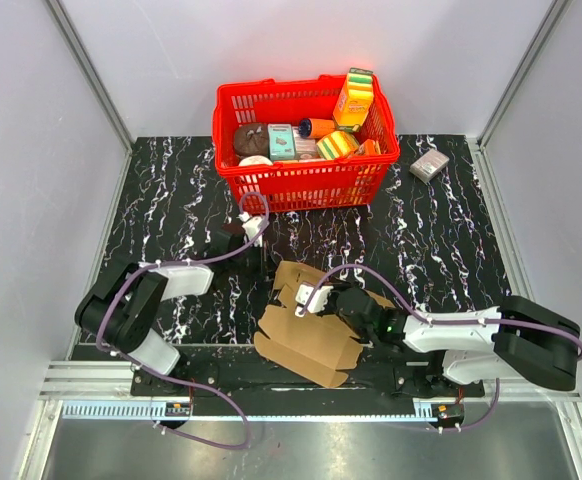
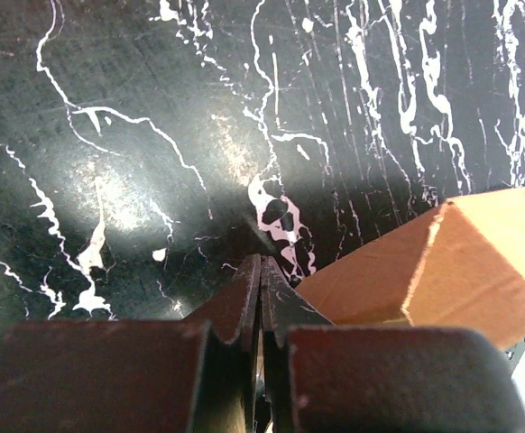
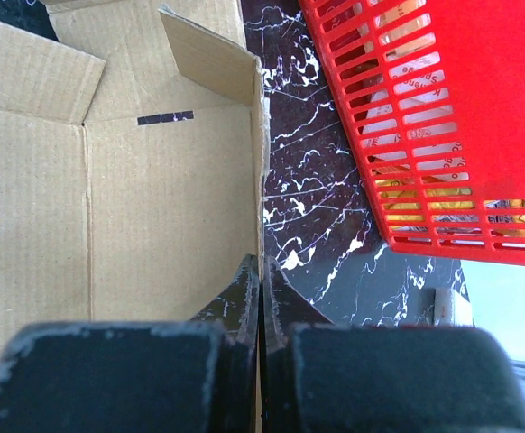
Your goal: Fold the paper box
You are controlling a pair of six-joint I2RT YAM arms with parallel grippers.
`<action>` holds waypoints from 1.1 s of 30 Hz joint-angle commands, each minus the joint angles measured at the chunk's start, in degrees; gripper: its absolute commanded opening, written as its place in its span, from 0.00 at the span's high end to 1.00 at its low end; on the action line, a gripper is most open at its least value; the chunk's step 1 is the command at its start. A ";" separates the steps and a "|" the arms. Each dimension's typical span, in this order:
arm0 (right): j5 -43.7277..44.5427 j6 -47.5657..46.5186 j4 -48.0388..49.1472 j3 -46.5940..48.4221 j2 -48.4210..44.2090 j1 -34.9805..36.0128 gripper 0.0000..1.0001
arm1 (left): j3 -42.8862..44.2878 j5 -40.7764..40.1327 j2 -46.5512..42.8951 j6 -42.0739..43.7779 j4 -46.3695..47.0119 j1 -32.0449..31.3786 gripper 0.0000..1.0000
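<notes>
The paper box (image 1: 306,330) is a brown cardboard sheet, partly folded, lying near the table's front edge between the arms. In the right wrist view its panels and a raised flap (image 3: 204,59) fill the left side. My right gripper (image 3: 261,263) is shut on the right edge of the paper box (image 3: 154,198), which runs straight into the jaws. From above, the right gripper (image 1: 313,300) sits at the sheet's far edge. My left gripper (image 2: 261,262) is shut with nothing seen between its fingers, its tips just left of a cardboard corner (image 2: 443,271). From above, the left gripper (image 1: 264,262) is at the sheet's far left corner.
A red basket (image 1: 301,185) holding several colourful packages stands at the back middle; it also shows as the red basket (image 3: 443,117) in the right wrist view. A small grey-pink box (image 1: 429,165) lies to its right. Grey walls close in both sides.
</notes>
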 commanded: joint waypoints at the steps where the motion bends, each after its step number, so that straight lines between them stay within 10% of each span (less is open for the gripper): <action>1: 1.04 -0.12 2.33 2.12 0.76 -0.28 1.00 | -0.87 2.76 -3.11 -0.46 5.45 -0.07 0.98; 33: 1.31 -7.86 2.69 5.11 2.96 -0.19 1.00 | -7.11 4.78 -11.20 -0.73 8.27 -1.30 1.00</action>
